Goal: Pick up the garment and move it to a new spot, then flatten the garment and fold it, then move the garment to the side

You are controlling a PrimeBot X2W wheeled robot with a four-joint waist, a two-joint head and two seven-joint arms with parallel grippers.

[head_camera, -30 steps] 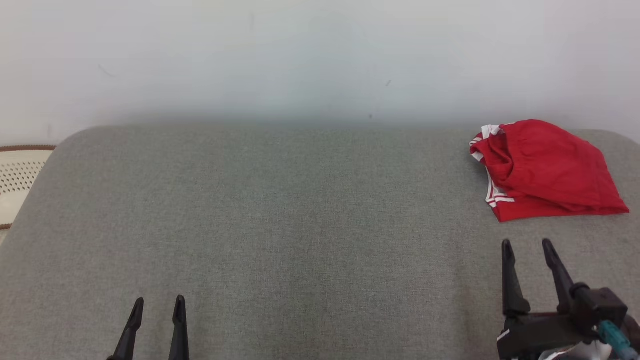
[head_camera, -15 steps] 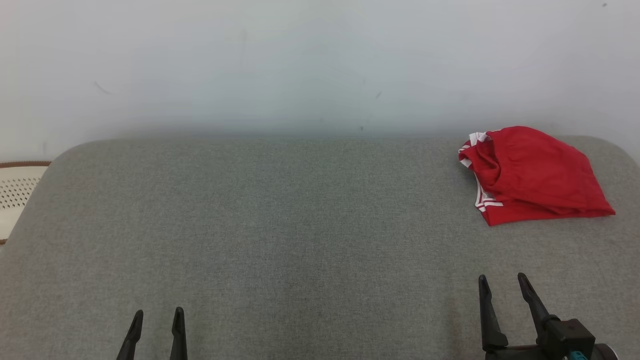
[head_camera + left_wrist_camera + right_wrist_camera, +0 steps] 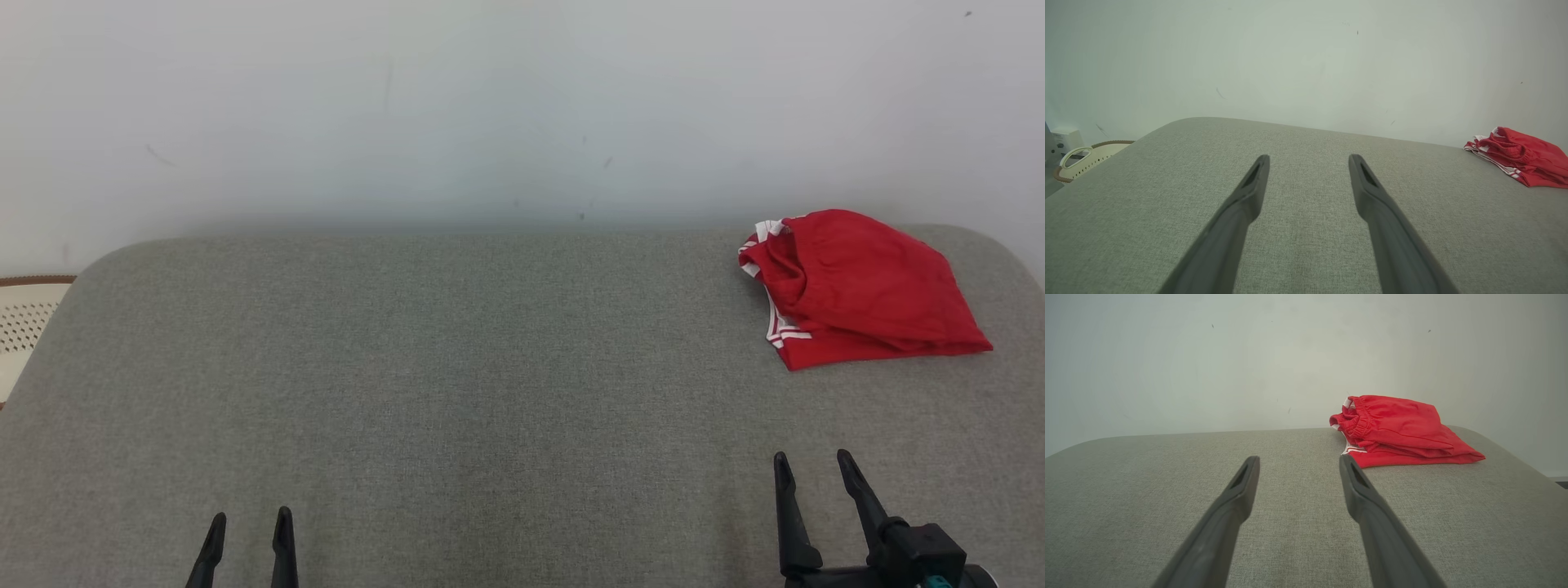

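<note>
Distance between the right gripper (image 3: 812, 457) and the red garment (image 3: 861, 290) has grown over the last second, though the head camera has shifted a little too. Both it and the left gripper (image 3: 251, 516) hover with fingers spread and empty. The garment lies folded at the far right of the grey cushion (image 3: 457, 367), by the wall, so I judge the task essentially done.

Garment (image 3: 861, 286) on tabletop (image 3: 457, 367), far right
Wall (image 3: 490, 106) behind it; right tool (image 3: 812, 457) before it, left tool (image 3: 251, 516) at near left; basket (image 3: 24, 314) beyond the left edge
</note>
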